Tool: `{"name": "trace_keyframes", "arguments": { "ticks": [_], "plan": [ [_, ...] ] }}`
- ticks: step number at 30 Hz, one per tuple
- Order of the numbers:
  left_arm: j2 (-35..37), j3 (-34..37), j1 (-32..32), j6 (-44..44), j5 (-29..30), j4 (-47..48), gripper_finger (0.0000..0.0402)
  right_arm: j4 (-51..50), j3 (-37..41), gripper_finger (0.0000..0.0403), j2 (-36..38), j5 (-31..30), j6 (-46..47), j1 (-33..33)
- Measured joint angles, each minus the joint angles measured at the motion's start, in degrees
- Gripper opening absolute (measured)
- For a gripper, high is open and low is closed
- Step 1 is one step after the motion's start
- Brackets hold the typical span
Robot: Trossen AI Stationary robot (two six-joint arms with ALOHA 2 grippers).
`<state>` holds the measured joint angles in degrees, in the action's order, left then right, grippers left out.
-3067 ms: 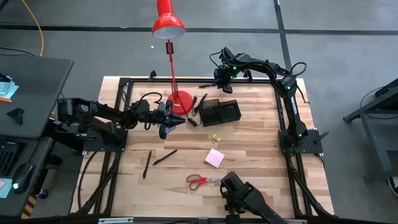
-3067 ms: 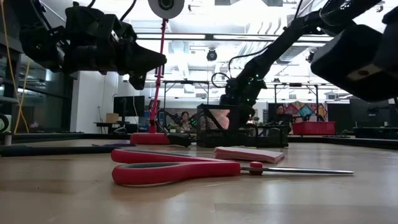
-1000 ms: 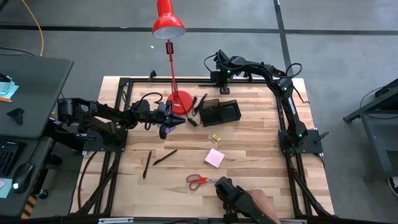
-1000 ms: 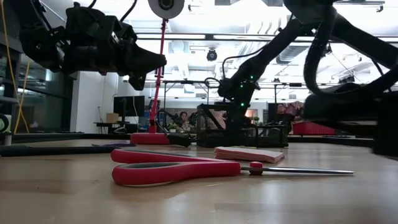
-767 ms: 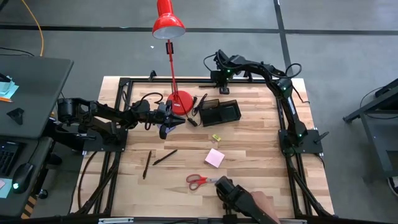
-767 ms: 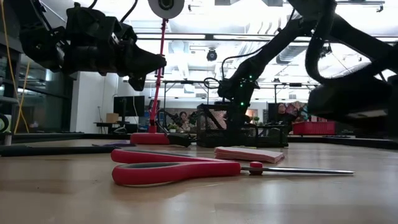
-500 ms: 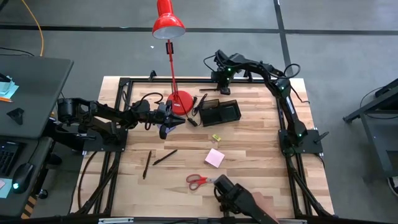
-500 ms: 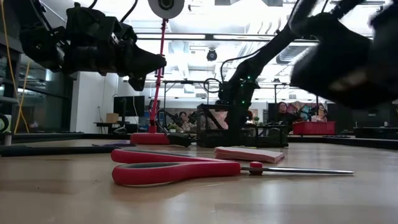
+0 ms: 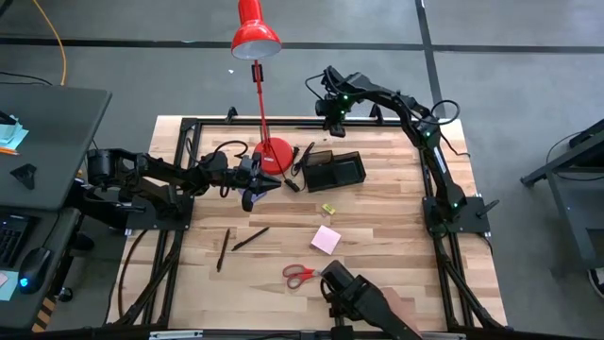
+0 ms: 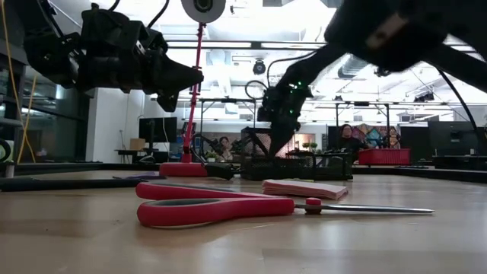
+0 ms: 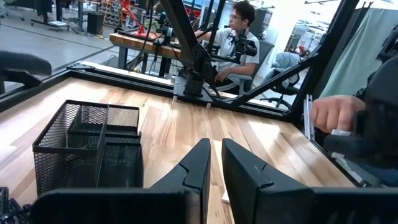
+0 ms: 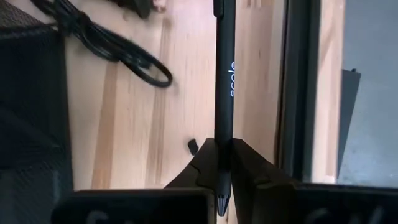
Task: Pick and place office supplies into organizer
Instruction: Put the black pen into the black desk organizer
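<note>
At the table's far edge my right gripper (image 9: pixel 327 119) slants down, shut on a thin dark pen (image 12: pixel 224 74). The black mesh organizer (image 9: pixel 335 171) stands just near of it. The pink note pad (image 9: pixel 327 239), the tiny yellow piece (image 9: pixel 327 209) and the red-handled scissors (image 9: pixel 300 275) lie flat on the wood, and so do two dark pens (image 9: pixel 250 238) at the near left. My left gripper (image 9: pixel 261 185) hovers level and shut beside the lamp base, holding nothing. My right gripper pinches the pen between its two fingers close to the pen's tip end (image 12: pixel 224 134). The tip pokes back between the fingers. The pen's long body runs on past the fingertips, in line with them, and leaves the picture, so its other end does not show.
A red desk lamp stands with its round base (image 9: pixel 274 156) left of the organizer, beside a looped black cable (image 12: pixel 124 56). A black frame rail (image 12: pixel 298 93) borders the far edge. At the near edge a person's hand (image 9: pixel 396 307) holds a dark device (image 9: pixel 344 288) near the scissors.
My right gripper has risen a little at the far edge, drifted slightly toward the table's left and tipped. The dark device in the person's hand has lifted off the near edge and shifted toward the scissors.
</note>
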<state>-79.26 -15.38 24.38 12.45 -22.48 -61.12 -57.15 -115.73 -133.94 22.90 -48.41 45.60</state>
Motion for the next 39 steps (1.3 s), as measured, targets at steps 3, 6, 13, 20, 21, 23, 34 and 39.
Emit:
{"name": "trace_keyframes", "arguments": {
  "ticks": [3, 6, 13, 20, 21, 23, 34, 39],
  "plan": [
    [0.0, 0.0, 0.0, -0.22, 0.02, 0.01, 0.0033, -2.56, -2.8, 0.0001, 0.06, -0.1, 0.92, -0.35],
    [0.0, 0.0, -0.02, -0.28, 0.26, 0.05, 0.0033, -4.68, -5.46, 0.0001, 0.12, 0.31, 1.6, -0.89],
    [0.0, 0.0, 0.0, 2.19, 5.64, 0.92, 0.0033, -6.97, -11.35, 0.0001, 0.19, 0.49, 2.11, -3.94],
    [0.0, -0.57, 0.03, -1.54, 16.02, -0.13, 0.0033, -13.66, -17.98, 0.0001, 0.32, 0.38, 3.73, -8.18],
    [0.0, -0.57, 0.03, -1.77, 17.46, -0.74, 0.0033, -14.28, -18.63, 0.0001, 0.32, 0.77, 4.11, -8.78],
    [0.0, -0.16, 0.05, -2.84, 20.71, -2.11, 0.0033, -14.55, -19.33, 0.0001, 0.35, 1.22, 4.82, -10.1],
    [2.42, 15.02, 10.61, 0.25, 14.53, -27.55, 0.0036, -15.98, -19.29, 0.0001, 0.39, -2.77, 7.09, -14.55],
    [6.26, 14.93, 11.48, 1.95, 4.99, -23.35, 0.0068, -15.94, -19.3, 0.0, 0.39, -2.04, 7.53, -14.88]
  ]
}}
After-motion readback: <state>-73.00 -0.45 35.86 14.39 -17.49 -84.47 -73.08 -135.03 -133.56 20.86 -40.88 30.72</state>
